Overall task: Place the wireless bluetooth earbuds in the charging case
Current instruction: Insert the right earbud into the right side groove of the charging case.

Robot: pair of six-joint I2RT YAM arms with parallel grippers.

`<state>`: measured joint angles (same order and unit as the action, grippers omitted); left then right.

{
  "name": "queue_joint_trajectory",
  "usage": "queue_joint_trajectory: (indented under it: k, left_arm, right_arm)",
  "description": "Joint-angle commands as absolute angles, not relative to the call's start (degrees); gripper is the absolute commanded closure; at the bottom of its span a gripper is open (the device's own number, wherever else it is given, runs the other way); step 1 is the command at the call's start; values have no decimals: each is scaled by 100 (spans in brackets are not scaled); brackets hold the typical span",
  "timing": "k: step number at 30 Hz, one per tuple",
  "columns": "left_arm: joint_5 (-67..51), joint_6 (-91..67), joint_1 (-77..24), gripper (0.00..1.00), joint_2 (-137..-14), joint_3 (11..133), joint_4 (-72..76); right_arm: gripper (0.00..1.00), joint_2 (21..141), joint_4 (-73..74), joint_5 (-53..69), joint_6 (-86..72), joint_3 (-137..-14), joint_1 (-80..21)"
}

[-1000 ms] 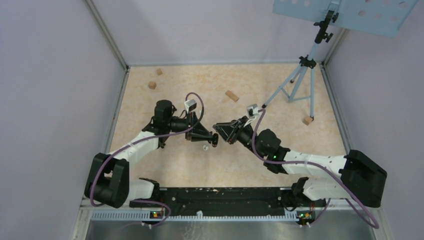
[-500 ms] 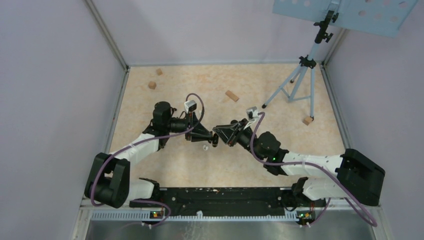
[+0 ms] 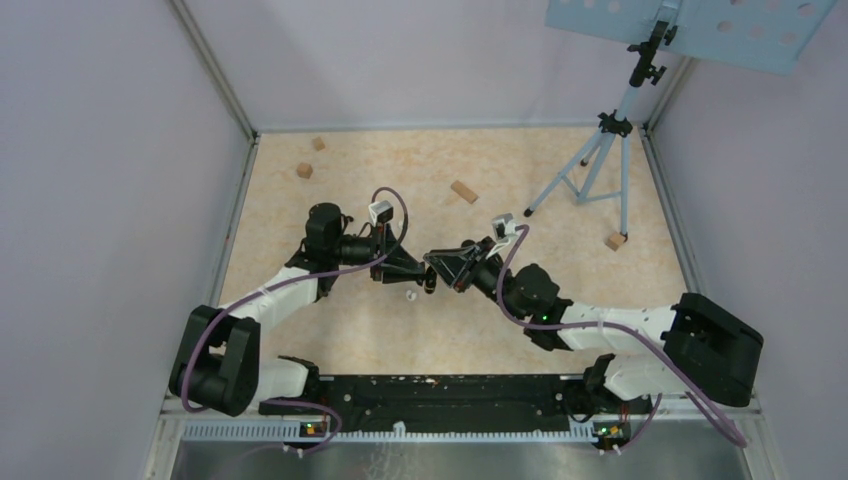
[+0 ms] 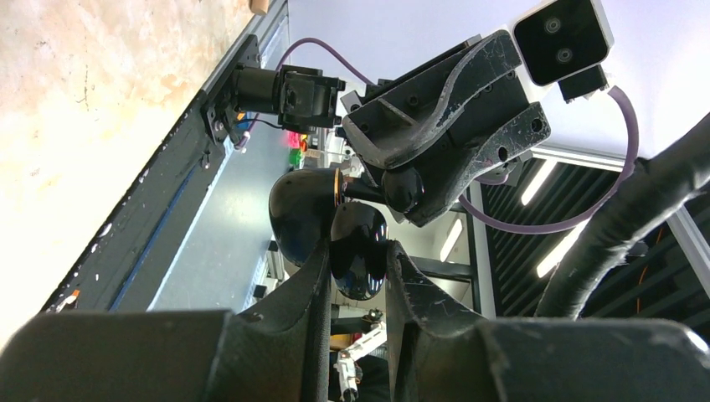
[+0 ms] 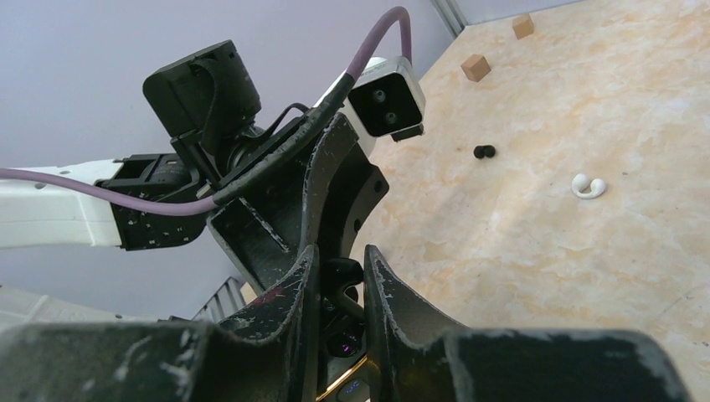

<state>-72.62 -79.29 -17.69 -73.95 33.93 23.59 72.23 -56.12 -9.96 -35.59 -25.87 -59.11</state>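
From the overhead camera I see both arms stretched in over the middle of the worktop (image 3: 350, 335), the left gripper (image 3: 424, 281) and the right gripper (image 3: 436, 263) tip to tip and raised off the surface. A white earbud (image 3: 410, 295) lies on the worktop just nearside of where they meet. Two wooden blocks (image 3: 304, 170) sit near the far left corner, a third wooden block (image 3: 463, 191) lies toward the far edge, and a tripod (image 3: 598, 160) stands in the far right corner with another block by its foot. On the left wrist camera, the left gripper (image 4: 357, 266) has its fingers (image 4: 314, 280) pinching the glossy black charging case (image 4: 356, 239), which is open (I can see a gold rim on the raised half). Facing it, the right gripper (image 4: 400, 172) holds a black earbud (image 4: 403, 191), the bud's narrow end touching that gold rim. On the right wrist camera, the right gripper (image 5: 339, 260) has its fingers (image 5: 293, 289) closed on the black earbud (image 5: 342, 275), with part of the case's gold edge showing below it; I cannot tell how far the bud sits in. Beyond, a loose black earbud (image 5: 484, 152) and the white earbud (image 5: 588, 186) lie apart on the worktop.
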Motion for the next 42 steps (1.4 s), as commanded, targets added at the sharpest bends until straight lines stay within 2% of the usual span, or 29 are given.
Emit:
queue_joint_trajectory:
  k: [1, 24, 29, 42]
  left_arm:
    - [-7356, -7987, -1784, 100, -7244, 3454, 2761]
    - [-7332, -8215, -1775, 100, -7303, 3472, 3199]
    - [-7312, -8199, -1774, 100, -7327, 3471, 3207]
    - [-7315, -8078, -1775, 100, -7319, 3515, 3104]
  right_arm:
    - [100, 7309, -5897, -955, -3591, -2569, -5959]
    - [100, 7187, -5866, -1136, -3759, -2143, -5953]
    - [92, 6984, -5575, -1196, -3757, -2112, -5963]
    - [91, 7066, -5269, -1016, -3657, -2286, -6015]
